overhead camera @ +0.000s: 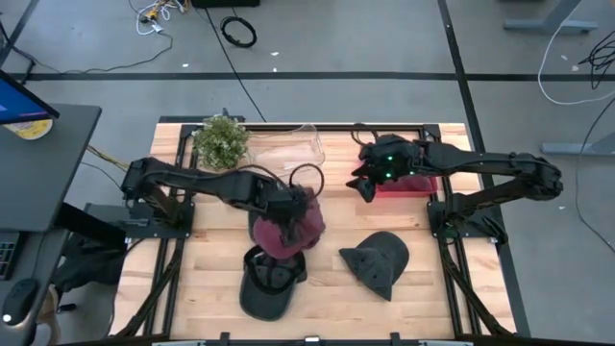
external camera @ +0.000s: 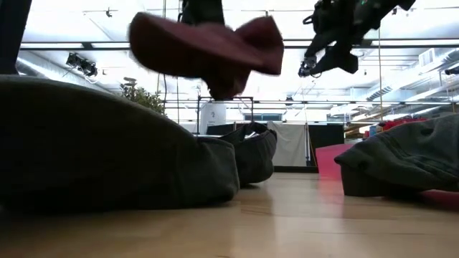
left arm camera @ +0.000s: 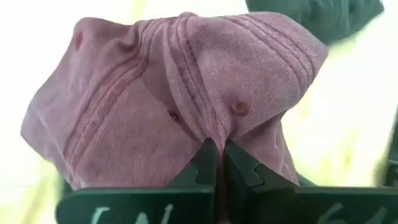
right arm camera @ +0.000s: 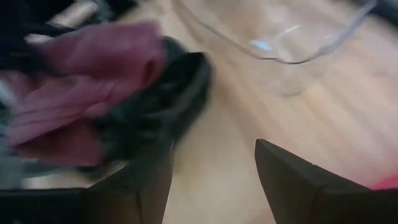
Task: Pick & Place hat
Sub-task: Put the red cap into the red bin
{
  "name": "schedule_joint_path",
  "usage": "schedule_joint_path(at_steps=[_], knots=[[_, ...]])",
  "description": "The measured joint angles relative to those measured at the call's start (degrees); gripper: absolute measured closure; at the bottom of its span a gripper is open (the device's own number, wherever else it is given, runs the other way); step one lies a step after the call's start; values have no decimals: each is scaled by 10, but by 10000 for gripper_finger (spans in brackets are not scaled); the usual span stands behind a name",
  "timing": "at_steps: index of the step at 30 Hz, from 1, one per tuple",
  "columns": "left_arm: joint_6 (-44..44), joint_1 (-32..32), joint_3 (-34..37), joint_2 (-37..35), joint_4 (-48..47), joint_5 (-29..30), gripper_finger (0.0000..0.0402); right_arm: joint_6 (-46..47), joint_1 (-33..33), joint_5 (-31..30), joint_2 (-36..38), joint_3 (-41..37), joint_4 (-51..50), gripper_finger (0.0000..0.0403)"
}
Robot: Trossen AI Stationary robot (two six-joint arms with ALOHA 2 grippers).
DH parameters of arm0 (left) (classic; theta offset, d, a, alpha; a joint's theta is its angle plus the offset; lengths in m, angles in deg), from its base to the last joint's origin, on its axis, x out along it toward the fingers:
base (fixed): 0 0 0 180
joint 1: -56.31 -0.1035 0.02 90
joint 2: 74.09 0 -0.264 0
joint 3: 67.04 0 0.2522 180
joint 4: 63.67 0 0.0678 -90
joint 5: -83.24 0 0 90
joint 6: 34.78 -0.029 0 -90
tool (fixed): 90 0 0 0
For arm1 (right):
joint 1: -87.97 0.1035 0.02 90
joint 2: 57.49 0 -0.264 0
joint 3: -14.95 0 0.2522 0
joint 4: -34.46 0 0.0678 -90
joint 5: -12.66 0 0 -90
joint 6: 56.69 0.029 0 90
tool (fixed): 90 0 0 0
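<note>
A maroon cap [overhead camera: 293, 229] hangs from my left gripper [overhead camera: 288, 205] above the table's middle; it also shows in the low view as the maroon cap [external camera: 208, 54] in the air and fills the left wrist view as the maroon cap [left arm camera: 180, 93]. A dark cap [overhead camera: 271, 282] lies on the wood below it, near the table's near edge. A second dark cap [overhead camera: 378, 261] lies to the right. My right gripper [overhead camera: 365, 183] hovers open over the far right part of the table, near a red bin [overhead camera: 408, 185]; its fingers [right arm camera: 214, 174] stand apart. My left gripper is shut on the maroon cap's crown fabric [left arm camera: 214, 134], a fold of it pinched between the two fingers near the top button. The fingers come from above. The cap is lifted clear of the table and droops below the fingers, spread to both sides.
A clear plastic bin [overhead camera: 288, 149] and a small green plant [overhead camera: 223, 140] stand at the table's far edge. The red bin stands at the far right. Bare wood shows between the two dark caps and along the table's left side.
</note>
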Motion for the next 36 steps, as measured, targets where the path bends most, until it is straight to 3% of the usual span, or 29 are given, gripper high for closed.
schedule_joint_path(at_steps=[5, 13, 20, 23, 30, 36], knots=[[-49, -1, -72, 0, -39, 81, 394, 71, 0, 27, 42, 0, 12, 174], [-150, 0, -115, 0, -35, 134, 394, 139, -1, 27, 82, 0, 101, 172], [-214, -1, -115, 0, -1, 179, 394, 242, 0, 168, 60, 1, 225, 167], [-229, -1, -115, 0, 16, 187, 394, 258, 0, 203, 52, 1, 238, 152], [-262, 0, -115, 0, 51, 185, 395, 280, -11, 190, 18, 1, 265, 96], [-299, 3, -115, 0, 78, 171, 395, 321, -14, 203, -29, 1, 398, 79]])
